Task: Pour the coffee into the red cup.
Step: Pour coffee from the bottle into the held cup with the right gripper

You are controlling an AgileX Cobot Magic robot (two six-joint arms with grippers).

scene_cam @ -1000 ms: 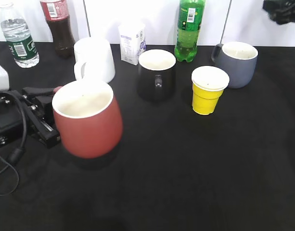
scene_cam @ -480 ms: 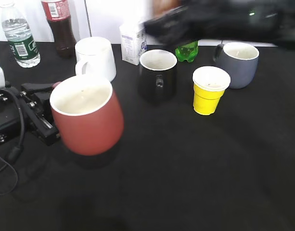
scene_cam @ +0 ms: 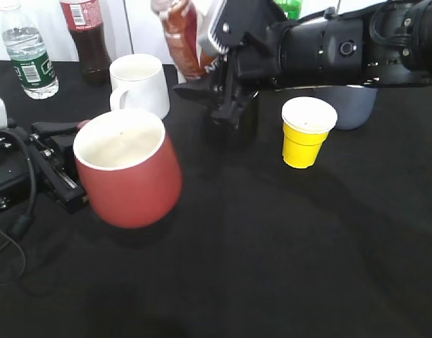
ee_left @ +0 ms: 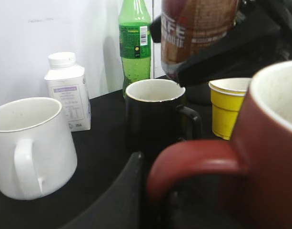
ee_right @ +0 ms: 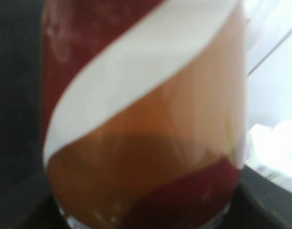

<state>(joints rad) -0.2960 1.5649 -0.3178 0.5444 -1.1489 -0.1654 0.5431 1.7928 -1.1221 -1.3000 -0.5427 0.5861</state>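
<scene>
While the left gripper (scene_cam: 60, 151) clamps the red cup (scene_cam: 127, 171) at frame left, the right gripper (scene_cam: 214, 56) grips the coffee bottle (scene_cam: 182, 32) at top center.

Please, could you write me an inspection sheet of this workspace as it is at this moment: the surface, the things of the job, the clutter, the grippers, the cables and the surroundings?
Surface: black table, no spill seen.
Job's things: red cup tilted, off-white inside looks empty; coffee bottle raised, tilted, behind the cup.
Clutter: white mug, black mug, yellow paper cup, grey mug, green bottle, cola bottle, water bottle, small white carton.
Grippers: left gripper closed on the cup's handle; right gripper holding the coffee bottle.
Cables: black cable loose at left edge.
Surroundings: white wall behind.
</scene>
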